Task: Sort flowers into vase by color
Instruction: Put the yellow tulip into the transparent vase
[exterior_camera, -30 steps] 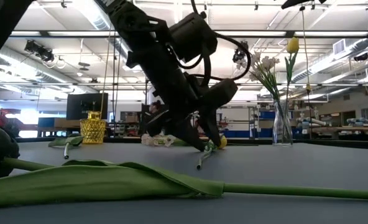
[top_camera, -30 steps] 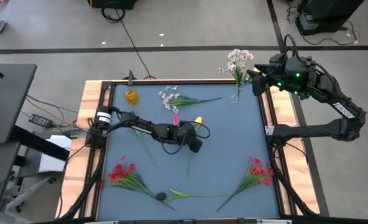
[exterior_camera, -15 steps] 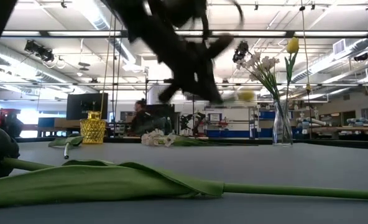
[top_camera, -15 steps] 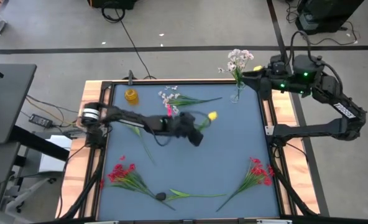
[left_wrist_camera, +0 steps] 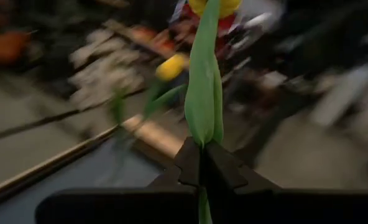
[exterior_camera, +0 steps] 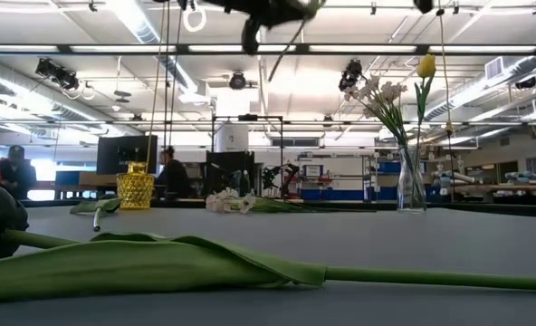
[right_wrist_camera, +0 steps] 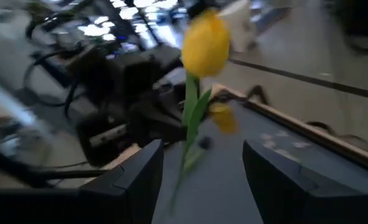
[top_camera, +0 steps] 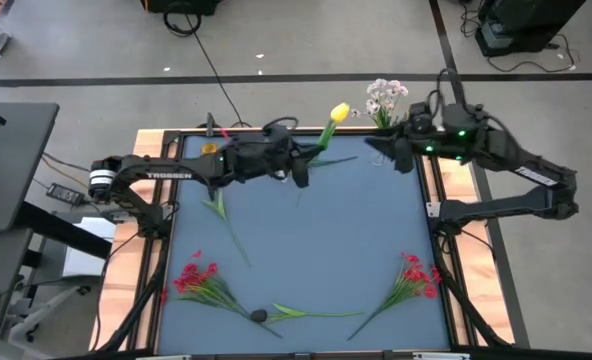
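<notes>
Yellow tulip [top_camera: 339, 112] — held aloft above the table's far edge, its green stem pinched in the closed left gripper [top_camera: 303, 170]. Right gripper [top_camera: 378, 148] hovers just beside it with fingers spread, holding nothing, near the glass vase [exterior_camera: 411, 177] of white blossoms [top_camera: 386, 95]. Red sprays [top_camera: 198, 277] lie on the blue table [top_camera: 356, 240] — well apart.

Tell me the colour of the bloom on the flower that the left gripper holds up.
Yellow. The tulip-like bloom on its green stem shows best in the right wrist view.
</notes>
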Controlling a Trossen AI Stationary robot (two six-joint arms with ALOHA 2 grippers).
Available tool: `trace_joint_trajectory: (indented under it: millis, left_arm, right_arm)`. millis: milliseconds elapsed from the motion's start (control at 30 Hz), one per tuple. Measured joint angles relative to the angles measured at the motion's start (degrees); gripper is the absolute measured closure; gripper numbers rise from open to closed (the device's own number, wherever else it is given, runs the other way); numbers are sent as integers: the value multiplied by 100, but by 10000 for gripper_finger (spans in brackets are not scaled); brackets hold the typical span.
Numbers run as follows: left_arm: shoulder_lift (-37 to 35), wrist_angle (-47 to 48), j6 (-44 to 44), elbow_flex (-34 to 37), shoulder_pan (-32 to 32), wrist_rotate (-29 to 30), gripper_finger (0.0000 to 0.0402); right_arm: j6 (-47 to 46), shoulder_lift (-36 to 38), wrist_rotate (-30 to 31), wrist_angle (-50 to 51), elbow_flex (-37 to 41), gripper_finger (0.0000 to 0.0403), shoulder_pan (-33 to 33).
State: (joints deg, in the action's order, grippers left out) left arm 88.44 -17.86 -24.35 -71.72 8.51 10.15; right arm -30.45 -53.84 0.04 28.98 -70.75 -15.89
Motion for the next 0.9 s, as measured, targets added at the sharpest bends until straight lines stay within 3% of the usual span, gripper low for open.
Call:
trace_joint_trajectory:
  millis: [200,633,733,900]
  left_arm:
    - [44,-791,15,-2,-3,-504,388]
    - [44,-783,275,-2,-18,-1215,387]
    - [44,-656,317,-2,-35,-1232,386]
    - [46,-587,515,-2,-33,-1214,384]
  right_arm:
    - [331,-406,-269,-1139,346,174,248]
    - [483,-1263,-292,-2261,357,189,314]
    - [397,-1269,-294,-2205,357,232,314]
    - [618,-1237,-357,-2171,357,375,315]
